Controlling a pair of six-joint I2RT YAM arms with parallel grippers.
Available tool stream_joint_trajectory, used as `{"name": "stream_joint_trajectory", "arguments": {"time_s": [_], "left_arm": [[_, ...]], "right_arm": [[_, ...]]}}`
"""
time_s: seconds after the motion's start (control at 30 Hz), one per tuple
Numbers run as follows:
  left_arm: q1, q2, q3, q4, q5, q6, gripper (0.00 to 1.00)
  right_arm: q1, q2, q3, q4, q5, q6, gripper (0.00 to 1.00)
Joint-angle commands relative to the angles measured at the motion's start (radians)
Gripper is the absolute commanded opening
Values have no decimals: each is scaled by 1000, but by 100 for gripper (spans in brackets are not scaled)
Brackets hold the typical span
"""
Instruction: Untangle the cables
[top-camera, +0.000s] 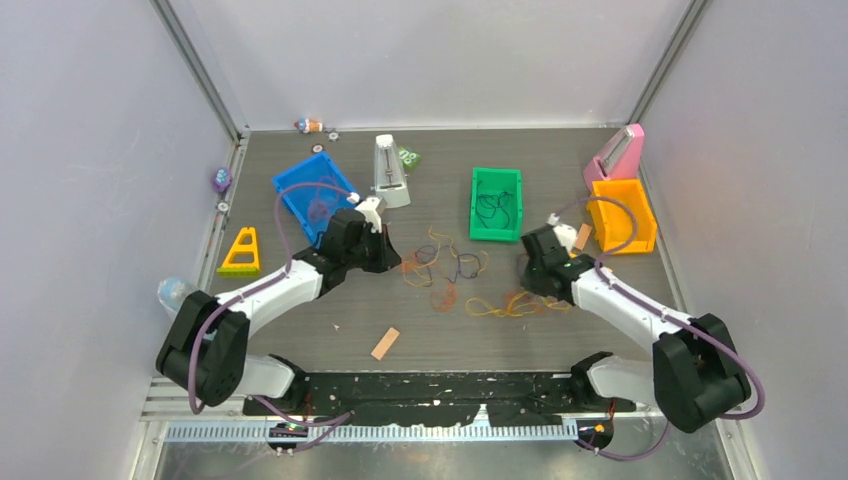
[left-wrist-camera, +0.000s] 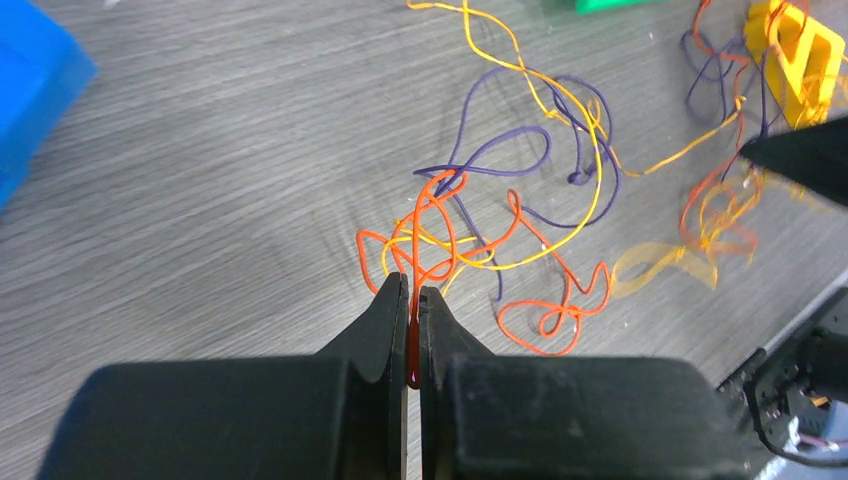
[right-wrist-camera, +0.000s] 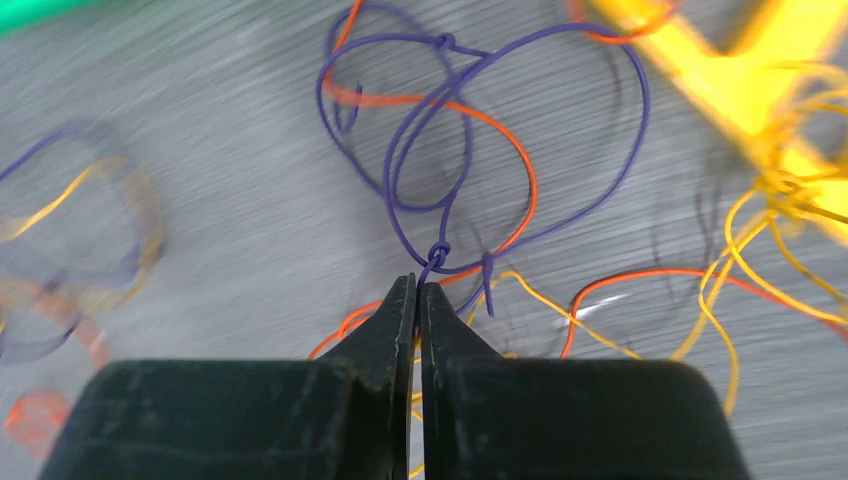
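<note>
the cables (top-camera: 450, 270) lie tangled on the tabletop (top-camera: 480, 340). at their 9 o'clock edge the left gripper (left-wrist-camera: 413, 290) has its fingers clamped on an orange-red strand; at 3 o'clock the right gripper (right-wrist-camera: 417, 285) pinches a purple one.

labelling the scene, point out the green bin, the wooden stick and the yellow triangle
green bin (top-camera: 496, 236), top external view, its near wall
wooden stick (top-camera: 385, 343), top external view, its middle
yellow triangle (top-camera: 240, 268), top external view, its base bar
</note>
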Motion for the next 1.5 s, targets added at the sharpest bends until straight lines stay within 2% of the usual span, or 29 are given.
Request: {"name": "stream_joint_trajectory", "arguments": {"time_s": [0.0,0.13,0.17,0.2,0.23,0.3,0.33,0.37,0.47,0.6,0.73,0.97,1.03,1.07,1.13,1.3,1.47], "left_arm": [[7,-66,-23,51,-114,-3,0],[20,-101,-44,43,-169,-18,0],[22,-109,-49,44,-177,-21,0],[22,-117,-54,48,-182,-20,0],[24,-120,-58,54,-176,-17,0],[22,-123,-61,67,-143,-11,0],[22,-122,-60,73,-127,-7,0],[22,-121,-63,83,-95,-3,4],[23,-129,-77,124,-38,5,24],[13,-171,-110,175,-13,22,45],[-14,-217,-131,197,-33,52,62],[-99,-208,-132,287,80,120,64],[-122,-174,-106,278,120,138,64],[-134,-153,-94,276,144,145,65],[-147,-109,-64,270,196,147,65],[-170,5,15,235,278,141,69],[-187,53,45,218,302,141,71]], "right_arm": [[248,-44,87,12,-101,167,5],[379,20,212,18,-192,187,6],[387,29,232,9,-194,166,22],[394,42,273,-30,-172,157,33],[394,45,291,-54,-150,138,64],[393,47,331,-125,-50,100,86],[388,42,346,-160,-9,89,88],[382,39,351,-176,11,68,89],[339,9,330,-222,51,50,87],[313,-45,241,-180,29,-16,79],[312,-36,173,-129,-7,-102,79],[311,89,112,-3,-126,-127,59],[311,114,113,11,-134,-132,45],[311,118,115,14,-136,-134,30],[312,116,127,-7,-136,-140,9],[313,0,197,-107,-154,-198,5],[313,-170,277,-155,-278,-320,5]]}}
